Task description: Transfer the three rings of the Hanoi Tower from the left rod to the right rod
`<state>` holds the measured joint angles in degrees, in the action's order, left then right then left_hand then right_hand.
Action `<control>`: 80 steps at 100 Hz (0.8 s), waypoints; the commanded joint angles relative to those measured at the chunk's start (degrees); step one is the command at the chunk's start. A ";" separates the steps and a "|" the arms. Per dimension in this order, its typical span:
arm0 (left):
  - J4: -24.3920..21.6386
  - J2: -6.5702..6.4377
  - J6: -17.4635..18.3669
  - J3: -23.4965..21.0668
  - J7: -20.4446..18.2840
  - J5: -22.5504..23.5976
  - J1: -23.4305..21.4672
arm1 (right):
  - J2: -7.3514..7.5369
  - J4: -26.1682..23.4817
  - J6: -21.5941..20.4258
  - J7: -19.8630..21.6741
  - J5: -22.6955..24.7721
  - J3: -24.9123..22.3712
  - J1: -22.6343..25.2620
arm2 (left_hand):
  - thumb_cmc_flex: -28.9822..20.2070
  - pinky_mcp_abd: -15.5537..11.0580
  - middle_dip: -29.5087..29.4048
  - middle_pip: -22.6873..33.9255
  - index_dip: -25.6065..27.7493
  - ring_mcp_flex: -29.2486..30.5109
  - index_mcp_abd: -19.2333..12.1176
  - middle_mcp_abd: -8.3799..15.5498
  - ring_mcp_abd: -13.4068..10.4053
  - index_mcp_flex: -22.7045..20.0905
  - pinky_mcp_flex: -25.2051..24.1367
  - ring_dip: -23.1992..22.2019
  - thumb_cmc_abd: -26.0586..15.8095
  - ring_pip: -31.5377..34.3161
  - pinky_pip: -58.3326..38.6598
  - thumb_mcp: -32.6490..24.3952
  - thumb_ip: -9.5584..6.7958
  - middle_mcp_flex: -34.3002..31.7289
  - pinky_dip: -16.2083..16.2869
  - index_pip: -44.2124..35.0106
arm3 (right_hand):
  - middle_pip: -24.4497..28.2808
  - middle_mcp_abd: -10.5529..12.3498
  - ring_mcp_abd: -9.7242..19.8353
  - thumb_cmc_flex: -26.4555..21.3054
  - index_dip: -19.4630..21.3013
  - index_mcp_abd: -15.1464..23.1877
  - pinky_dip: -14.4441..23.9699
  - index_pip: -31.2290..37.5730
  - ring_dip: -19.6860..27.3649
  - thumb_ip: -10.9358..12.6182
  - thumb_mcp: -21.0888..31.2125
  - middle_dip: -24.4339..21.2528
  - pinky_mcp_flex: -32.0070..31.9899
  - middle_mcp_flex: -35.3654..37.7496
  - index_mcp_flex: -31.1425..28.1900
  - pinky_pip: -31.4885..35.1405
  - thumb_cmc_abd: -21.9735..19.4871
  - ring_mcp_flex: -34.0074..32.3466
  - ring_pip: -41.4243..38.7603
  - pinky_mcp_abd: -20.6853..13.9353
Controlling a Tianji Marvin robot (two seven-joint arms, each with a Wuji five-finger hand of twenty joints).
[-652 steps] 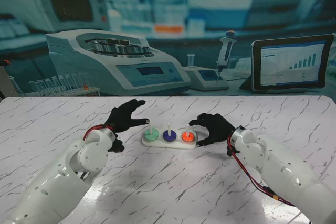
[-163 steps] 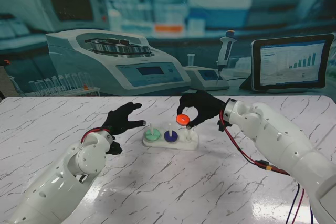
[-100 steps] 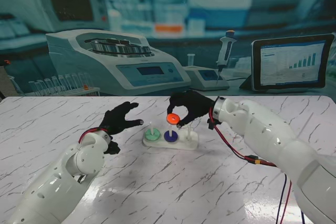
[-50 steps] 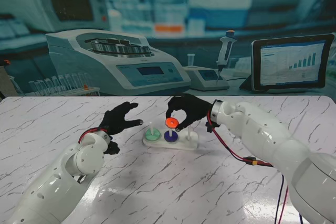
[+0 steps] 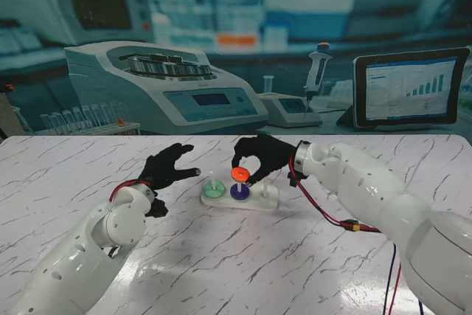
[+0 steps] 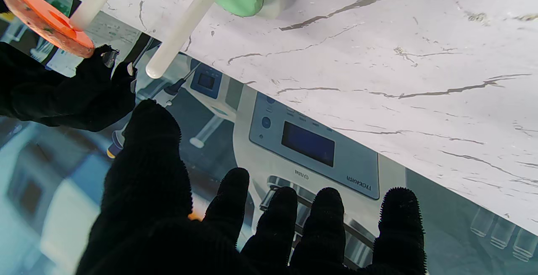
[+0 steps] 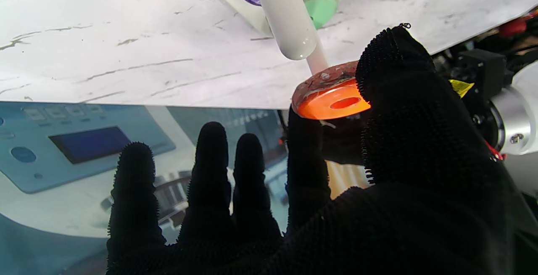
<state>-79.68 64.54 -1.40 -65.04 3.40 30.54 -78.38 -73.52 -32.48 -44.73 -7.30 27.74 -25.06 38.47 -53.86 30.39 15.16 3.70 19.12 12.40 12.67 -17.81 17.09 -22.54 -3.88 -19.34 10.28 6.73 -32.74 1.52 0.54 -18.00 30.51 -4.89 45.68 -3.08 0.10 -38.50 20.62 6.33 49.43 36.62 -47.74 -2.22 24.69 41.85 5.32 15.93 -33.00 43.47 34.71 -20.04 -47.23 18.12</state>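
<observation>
Nearest me, on the marble bench, both white arms rise from the corners and nothing of the task lies there; a little farther, the left hand hovers with its black fingers spread, holding nothing, just left of the base; on that base the green ring sits at the foot of the left rod, and the purple ring sits on the middle rod, so the largest is not yet moved; the right rod stands bare; above the purple ring the right hand pinches the orange ring between thumb and forefinger, the other fingers loose; in the right wrist view the ring's hole lies close to the middle rod's tip, and whether it is already threaded I cannot tell. I judge the puzzle about at its third move, orange going onto purple; after that the green must cross to the right rod, then purple and orange must follow, so the greater part is left.
</observation>
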 commanded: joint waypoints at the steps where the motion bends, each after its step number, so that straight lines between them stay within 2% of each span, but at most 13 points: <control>1: -0.19 0.26 1.15 0.00 -0.55 -0.15 -0.34 | -0.66 0.07 -0.36 -0.32 0.62 0.48 -0.20 | 0.18 1.63 0.44 -0.78 0.63 -0.25 -1.59 0.91 -0.54 -0.20 -0.96 -0.41 -2.06 -0.75 2.18 0.35 1.91 -0.39 1.00 0.11 | 0.11 1.38 1.72 -6.29 0.81 7.29 -0.19 11.36 -0.18 0.05 4.60 0.03 -0.11 0.67 -5.65 0.90 -5.24 -0.53 0.20 -10.05; 41: -0.07 0.27 1.28 0.00 -0.50 -0.14 -0.25 | -0.90 0.59 -0.46 -1.77 2.28 1.76 -1.24 | 0.22 1.57 0.43 -0.79 0.64 -0.28 -1.63 0.89 -0.61 -0.27 -0.94 -0.39 -2.01 -0.77 2.17 0.35 1.91 -0.36 1.02 0.07 | 0.14 1.21 1.53 -6.28 0.77 6.95 -0.23 11.44 -0.17 0.02 4.54 0.04 -0.26 0.63 -5.64 0.94 -5.48 -0.43 0.23 -9.96; 80: 0.02 0.31 1.11 0.14 -0.50 -0.35 -0.26 | -0.67 0.33 0.30 -0.85 2.43 2.60 -1.66 | 0.26 1.63 0.44 -0.78 0.66 -0.24 -1.63 0.90 -0.52 -0.32 -0.96 -0.41 -2.02 -0.73 2.19 0.35 1.91 -0.37 1.02 0.05 | -0.06 0.85 1.22 -6.24 0.74 6.71 -0.29 11.37 -0.12 0.07 4.11 -0.02 -0.48 0.43 -5.69 0.90 -5.83 -0.14 0.36 -9.88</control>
<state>-79.65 64.53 -1.40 -65.06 3.38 30.48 -78.43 -74.09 -31.61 -44.58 -8.50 30.02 -22.88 36.99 -53.86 30.38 15.16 3.70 19.12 12.40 12.65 -17.81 17.09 -22.54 -3.88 -19.34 10.28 6.73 -32.74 1.52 0.54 -18.00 30.52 -4.89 45.68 -3.04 0.13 -38.50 20.53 6.33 49.39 36.63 -47.74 -2.22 24.69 41.85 5.32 15.93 -33.00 43.47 34.71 -20.04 -47.23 18.12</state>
